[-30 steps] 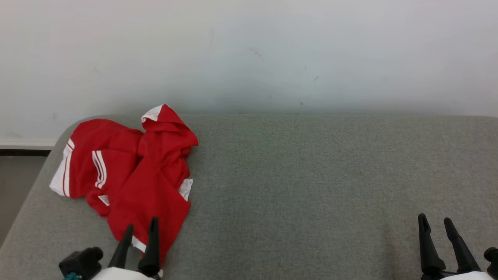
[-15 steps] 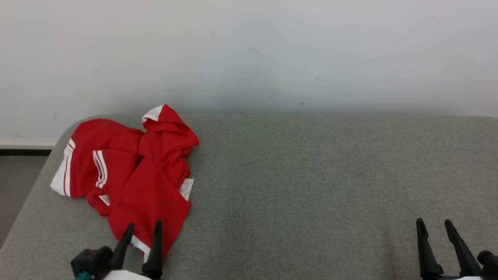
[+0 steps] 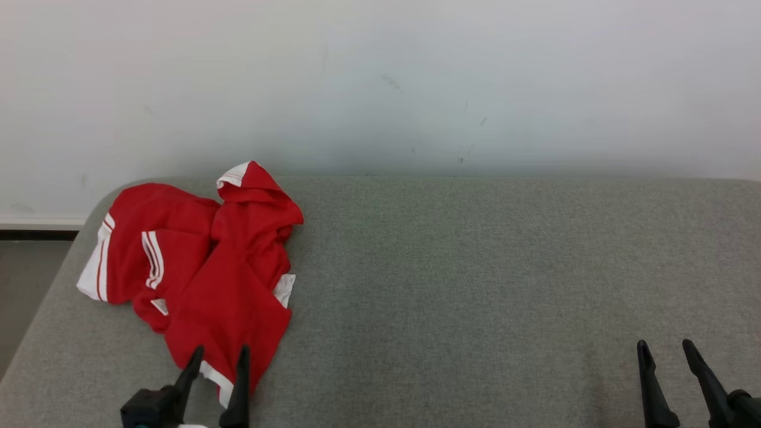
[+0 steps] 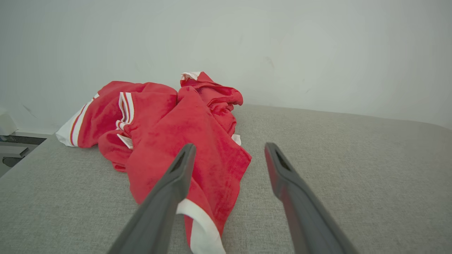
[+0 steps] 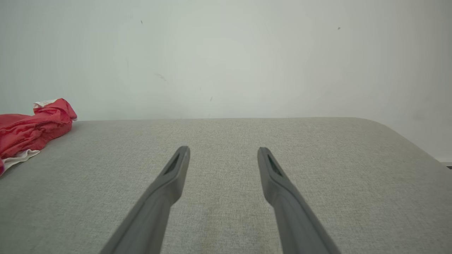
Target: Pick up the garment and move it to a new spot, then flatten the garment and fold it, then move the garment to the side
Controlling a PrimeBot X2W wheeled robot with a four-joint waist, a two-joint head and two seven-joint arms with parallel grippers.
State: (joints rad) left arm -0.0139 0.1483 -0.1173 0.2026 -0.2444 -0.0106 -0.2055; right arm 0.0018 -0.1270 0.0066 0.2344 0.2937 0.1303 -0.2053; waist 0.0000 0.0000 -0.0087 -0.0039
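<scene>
Holds the left gripper [image 3: 220,352] low at the near-left of the grey upholstered surface [image 3: 475,267], both dark fingers pointing away toward the pale wall [image 3: 380,77]. Spreads those fingers wide, with nothing clamped between them. In the left wrist view, hangs one finger over the near hem of the red garment [image 4: 183,120] and the other just past its edge, over bare grey cloth. Cannot tell whether either tip touches the fabric.

Holds the right gripper [image 3: 664,345] at the near-right, well apart from the garment. Points its fingers at the wall too, spread wide and empty above bare upholstery.

Finds the garment crumpled in a loose heap on the left part of the surface, reaching from near the rounded far-left corner down toward the near edge. Shows bright red cloth with white trim:
- a broad white band crossed by a thin red stripe at the left end
- twin white stripes on a fold near the middle
- a white-edged peak standing up at the back by the wall
- a white band along the near hem
- a small white patch poking out on the right side

Lies neither flat nor folded, with layers bunched over one another. Appears at the left edge of the right wrist view as a red lump with a white edge.
</scene>
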